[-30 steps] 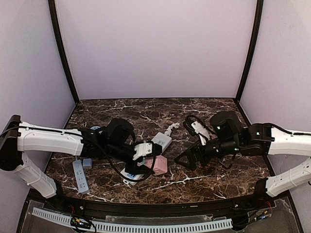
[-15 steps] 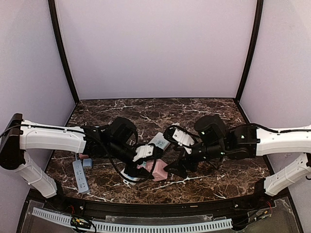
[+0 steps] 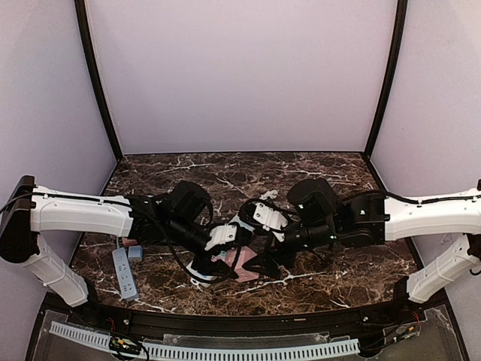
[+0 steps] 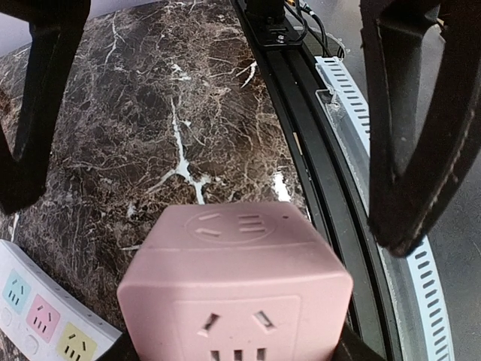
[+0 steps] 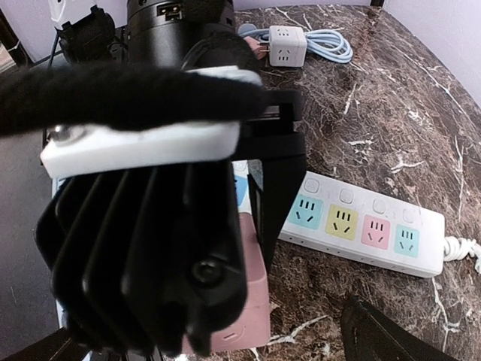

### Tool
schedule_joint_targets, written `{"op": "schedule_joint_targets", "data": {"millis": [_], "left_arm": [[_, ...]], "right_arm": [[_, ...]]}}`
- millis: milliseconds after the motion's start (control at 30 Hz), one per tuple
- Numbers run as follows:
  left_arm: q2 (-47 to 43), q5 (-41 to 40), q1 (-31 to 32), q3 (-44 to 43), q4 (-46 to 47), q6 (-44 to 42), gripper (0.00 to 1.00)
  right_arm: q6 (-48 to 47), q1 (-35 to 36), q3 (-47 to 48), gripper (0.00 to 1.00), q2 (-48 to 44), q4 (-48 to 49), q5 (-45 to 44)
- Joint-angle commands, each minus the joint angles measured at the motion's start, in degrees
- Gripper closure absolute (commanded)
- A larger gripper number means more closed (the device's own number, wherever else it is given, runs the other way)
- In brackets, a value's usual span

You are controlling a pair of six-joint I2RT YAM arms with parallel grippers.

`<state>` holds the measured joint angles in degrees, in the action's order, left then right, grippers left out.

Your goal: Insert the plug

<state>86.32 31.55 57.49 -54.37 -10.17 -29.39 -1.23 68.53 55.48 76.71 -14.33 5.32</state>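
Dark marble counter [image 3: 316, 173], lilac walls [image 3: 240, 75], and both arms are crowded in around the pink cube [image 4: 237, 289]. Big change in the last second: the right gripper [image 4: 207, 219] was sitting well off to the right of that cube, and now it has swept right in. From the left wrist view its two black fingers [image 4: 406, 150] stand one on either side of the cube, tips pointing down. The left arm has hardly budged through all that; it has simply kept the cube presented.

What does that tell us? My read is that a handover or a second grip is being set up, so the cube can be turned or steadied before it goes into a socket. Nothing is inserted yet.

Grippers now. The left gripper [image 3: 228, 247] is part closed and clamped on the pink cube. The right gripper is spread as wide as it goes and holds nothing. There is clear space between its fingers and the cube on both sides.

The white power strip [image 5: 361, 226], with its row of coloured sockets, lies flat on the counter just beside the cube, behind it as the top camera sees it. That looks like the target. The cube shows socket faces to the left wrist camera, and its prongs are hidden.
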Motion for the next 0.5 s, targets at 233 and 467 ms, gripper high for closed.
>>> {"op": "schedule_joint_targets", "data": {"millis": [233,467], "left_arm": [[-2.87,6.5,-1.45,0.03,1.71,1.61,0.71],[-3.81,7.74,-1.95,0.98,4.36,3.52,0.71]], "right_arm": [[-3.99,2.46,0.85,0.05,3.27,4.26,3.36],[-4.3,3.16,1.16,0.12,4.62,5.39,1.63]]}}
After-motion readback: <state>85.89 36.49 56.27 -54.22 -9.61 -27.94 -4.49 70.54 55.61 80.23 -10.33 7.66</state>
